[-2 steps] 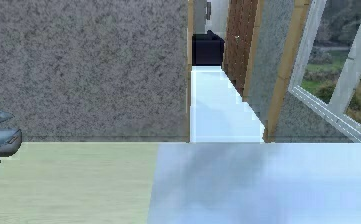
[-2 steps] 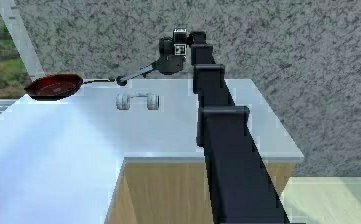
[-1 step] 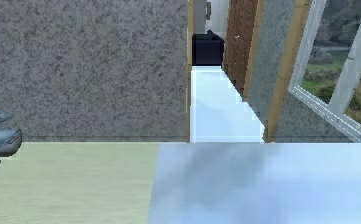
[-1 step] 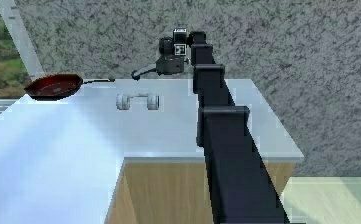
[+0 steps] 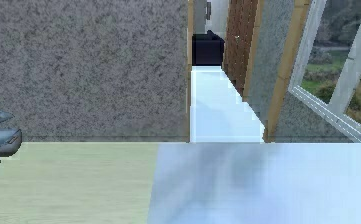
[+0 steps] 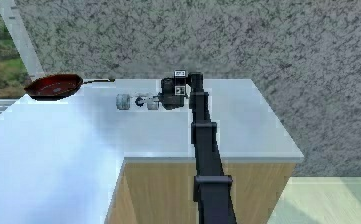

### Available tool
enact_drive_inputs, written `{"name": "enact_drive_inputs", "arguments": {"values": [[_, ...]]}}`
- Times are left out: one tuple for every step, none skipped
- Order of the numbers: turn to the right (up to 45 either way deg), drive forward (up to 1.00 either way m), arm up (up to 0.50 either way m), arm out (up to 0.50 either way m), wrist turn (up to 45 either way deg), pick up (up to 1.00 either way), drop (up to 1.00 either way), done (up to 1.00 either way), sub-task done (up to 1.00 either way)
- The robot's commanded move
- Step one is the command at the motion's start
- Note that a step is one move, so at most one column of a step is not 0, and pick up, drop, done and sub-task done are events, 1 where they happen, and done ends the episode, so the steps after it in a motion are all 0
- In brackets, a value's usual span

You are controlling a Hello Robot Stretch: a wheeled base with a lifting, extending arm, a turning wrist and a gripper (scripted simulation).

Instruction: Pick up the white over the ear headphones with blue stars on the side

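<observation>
Cut off at the forward view's left edge, a grey thing [image 5: 0, 135] is lying on a pale surface, too partial to name. In the arm side view's upper left a red pan [image 6: 53, 87] is sitting on the white counter [image 6: 238, 120], its inside showing dark red. The arm [image 6: 208, 150] is reaching up from the bottom edge. The gripper [image 6: 148, 101] is sitting just right of a pale blob [image 6: 123, 101] above centre-left, possibly the headphones. Cannot tell the fingers' state or whether they are holding anything.
</observation>
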Motion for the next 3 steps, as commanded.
{"name": "enact_drive_inputs", "arguments": {"values": [[0.0,0.00,0.00,0.00,0.0,1.00,0.00,0.00,0.00],[0.0,0.00,0.10,0.00,0.0,0.00,0.00,0.00,0.00],[0.0,0.00,0.00,0.00,0.0,0.00,0.00,1.00,0.00]]}}
